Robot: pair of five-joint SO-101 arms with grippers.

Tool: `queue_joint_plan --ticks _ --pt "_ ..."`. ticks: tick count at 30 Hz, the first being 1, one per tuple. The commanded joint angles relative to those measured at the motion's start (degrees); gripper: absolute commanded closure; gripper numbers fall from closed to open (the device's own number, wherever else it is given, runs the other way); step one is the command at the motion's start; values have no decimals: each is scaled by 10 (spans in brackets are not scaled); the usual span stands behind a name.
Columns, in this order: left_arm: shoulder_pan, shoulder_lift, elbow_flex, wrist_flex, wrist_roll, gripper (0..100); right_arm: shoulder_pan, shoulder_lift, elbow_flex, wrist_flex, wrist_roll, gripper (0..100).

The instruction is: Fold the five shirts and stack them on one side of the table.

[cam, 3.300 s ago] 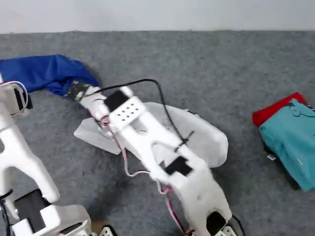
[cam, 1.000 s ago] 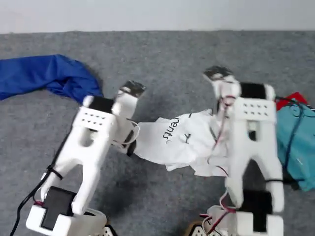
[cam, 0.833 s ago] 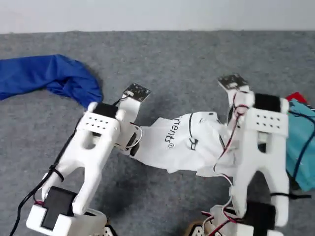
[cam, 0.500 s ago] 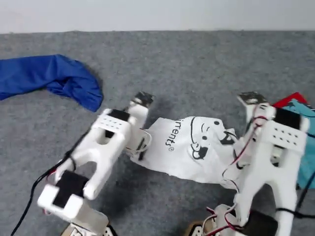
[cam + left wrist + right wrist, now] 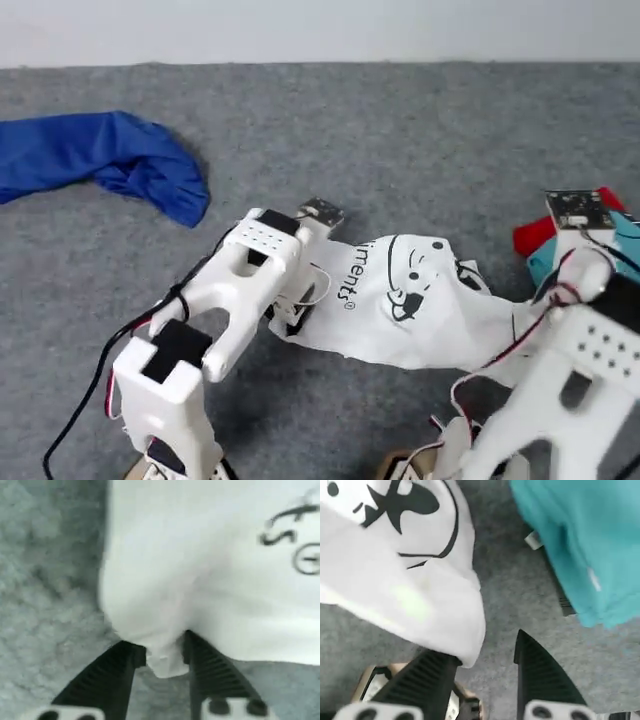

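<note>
Looking down in the high view, the white shirt [image 5: 420, 300] lies spread with its black print up in the middle of the grey table [image 5: 400, 130], reaching from the left arm [image 5: 240, 290] across to the right arm [image 5: 585, 370]; a blue shirt [image 5: 100, 160] sits crumpled at the far left, and a teal shirt [image 5: 628, 240] lies on a red shirt [image 5: 540, 232] at the right edge. In the left wrist view, the left fingers [image 5: 117, 672] are pinching a bunched edge of the white shirt. In the right wrist view, the right fingers [image 5: 535, 670] stand spread with bare table between them, the white shirt's hem resting against one finger and the teal shirt near
</note>
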Motion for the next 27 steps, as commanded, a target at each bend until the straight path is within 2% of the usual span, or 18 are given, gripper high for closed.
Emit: queue_joint_plan --ticks 1,11,15,21,27 --pt "15 33 -1 7 4 983 6 -64 -5 11 4 837" --pt "11 35 -28 57 -30 986 23 -89 0 31 4 836" --pt "11 35 -29 57 -33 987 125 -88 40 31 36 834" --pt "11 47 -22 26 -33 987 322 -88 98 31 171 834" --pt "12 49 -20 18 -33 987 400 -93 187 31 258 834"
